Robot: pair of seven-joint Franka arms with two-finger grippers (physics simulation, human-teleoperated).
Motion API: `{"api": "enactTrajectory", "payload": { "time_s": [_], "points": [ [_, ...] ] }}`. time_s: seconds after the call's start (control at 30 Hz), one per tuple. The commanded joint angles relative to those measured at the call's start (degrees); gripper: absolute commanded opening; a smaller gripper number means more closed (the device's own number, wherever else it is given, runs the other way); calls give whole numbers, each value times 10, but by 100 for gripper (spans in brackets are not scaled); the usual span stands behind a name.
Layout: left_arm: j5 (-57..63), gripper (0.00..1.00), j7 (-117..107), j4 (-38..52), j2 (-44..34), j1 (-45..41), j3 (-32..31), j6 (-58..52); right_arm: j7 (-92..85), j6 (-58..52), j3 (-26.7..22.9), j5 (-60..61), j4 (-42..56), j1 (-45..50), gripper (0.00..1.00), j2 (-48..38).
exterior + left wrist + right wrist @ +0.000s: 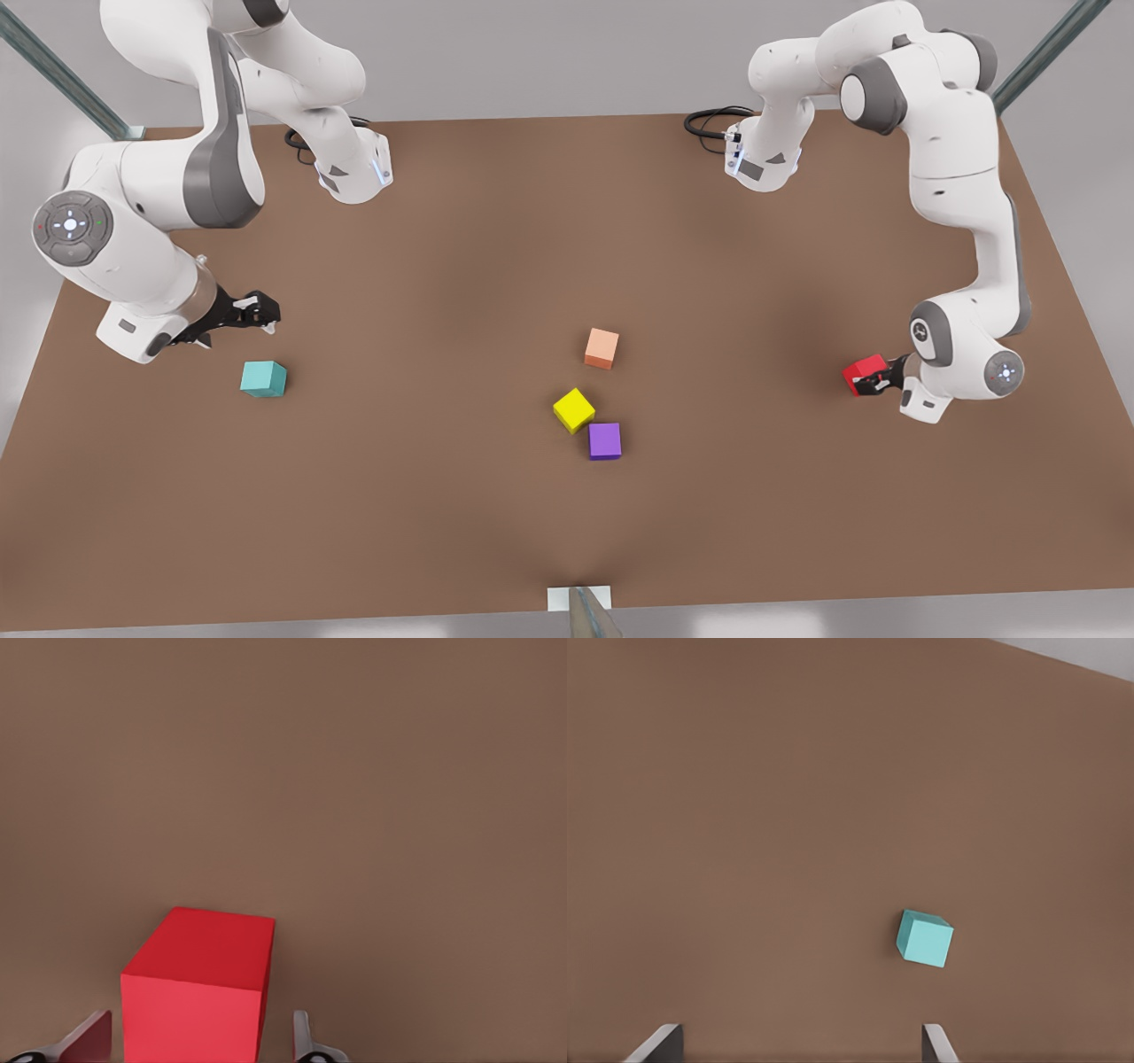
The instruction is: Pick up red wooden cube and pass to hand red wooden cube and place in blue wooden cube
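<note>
While the red wooden cube (864, 371) is seen at the front view's right side, it is placed between the two fingers of the left gripper (872, 381), whose arm reaches in from that side. In the left wrist view the red wooden cube (198, 987) is found in the middle of the jaws, with one fingertip (84, 1041) at one side of it and the other fingertip at the opposite side. A thin gap can be noticed between each fingertip and the cube's face, so it cannot be told if the jaws are already pressed on the cube or are only spread around it. Whether the cube is resting on the brown table (461, 257) or is raised a little from it also cannot be told.

At the front view's left side the right gripper (257, 312) is held above the table, and the blue wooden cube (263, 378) lies on the table near it, a little nearer to the camera. In the right wrist view the two fingertips (658, 1045) are spread wide with nothing between them, and the blue wooden cube (925, 939) is seen farther away on the table, apart from the jaws.

Near the middle of the table an orange cube (601, 347), a yellow cube (574, 410) and a purple cube (604, 440) are gathered. The yellow and purple cubes are just beside each other, and the orange one is set a little apart.
</note>
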Motion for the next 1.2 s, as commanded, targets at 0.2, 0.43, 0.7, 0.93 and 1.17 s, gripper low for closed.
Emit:
{"api": "enactTrajectory", "payload": {
  "time_s": [0.2, 0.43, 0.7, 0.93, 1.17],
  "points": [
    [-1, 100, -4, -9, 25, 0, 0, 83, -1, 2, 1, 0, -5, 0, 100, -3],
    [-1, 62, -4, -8, 28, 0, -1, 82, -1, 1, 2, -1, -6, 0, 100, -3],
    [-310, 58, -149, 252, 36, 0, -169, -230, -166, 11, 8, 86, 39, 7, 100, 82],
    [-373, 60, -126, 425, 198, -138, -349, -155, -456, 10, 16, 560, 169, 20, 100, 333],
    [-572, 60, 38, 420, 242, -140, -357, -80, -846, 154, 110, 651, 221, 38, 100, 420]
  ]
}}
